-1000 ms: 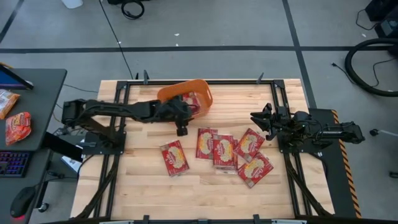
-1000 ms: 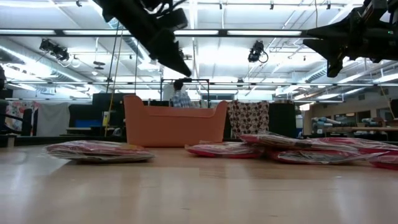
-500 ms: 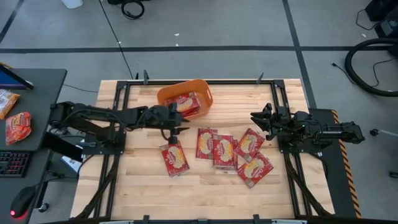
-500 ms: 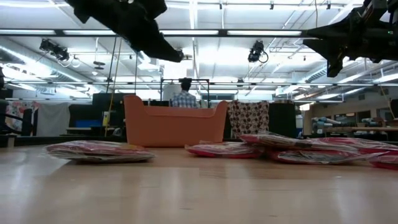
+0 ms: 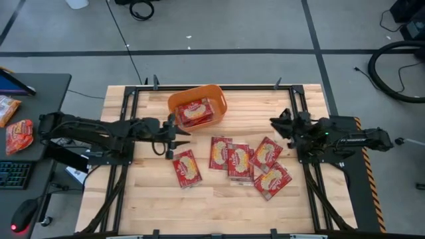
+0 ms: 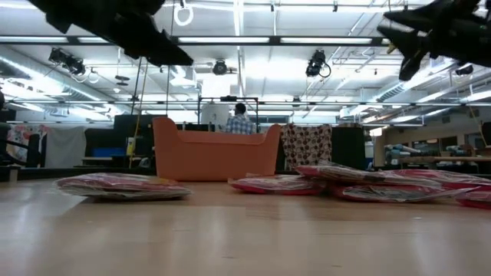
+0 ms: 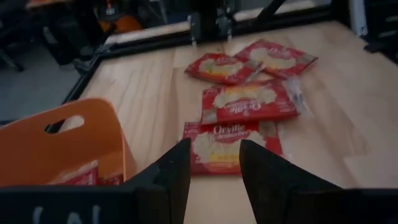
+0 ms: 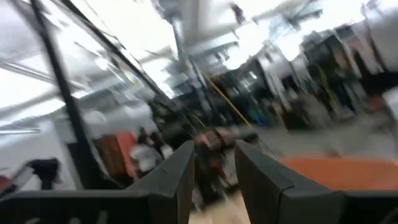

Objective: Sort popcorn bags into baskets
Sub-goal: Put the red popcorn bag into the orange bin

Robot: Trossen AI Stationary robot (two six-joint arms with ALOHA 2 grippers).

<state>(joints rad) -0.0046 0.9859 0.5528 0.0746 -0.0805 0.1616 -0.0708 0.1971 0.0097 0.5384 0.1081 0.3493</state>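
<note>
My left pincer (image 5: 171, 137) hangs open and empty above the counter (image 5: 153, 199), between the orange basket (image 5: 178, 101) and the nearest popcorn bag (image 5: 186, 168). That bag lies just toward the counter's near edge and slightly right of my pincer, long axis running roughly front to back, with bare wood around it. Other bags (image 5: 252, 162) cluster nearer my right pincer (image 5: 284, 125), which is moving, part open, at the right edge.
</note>
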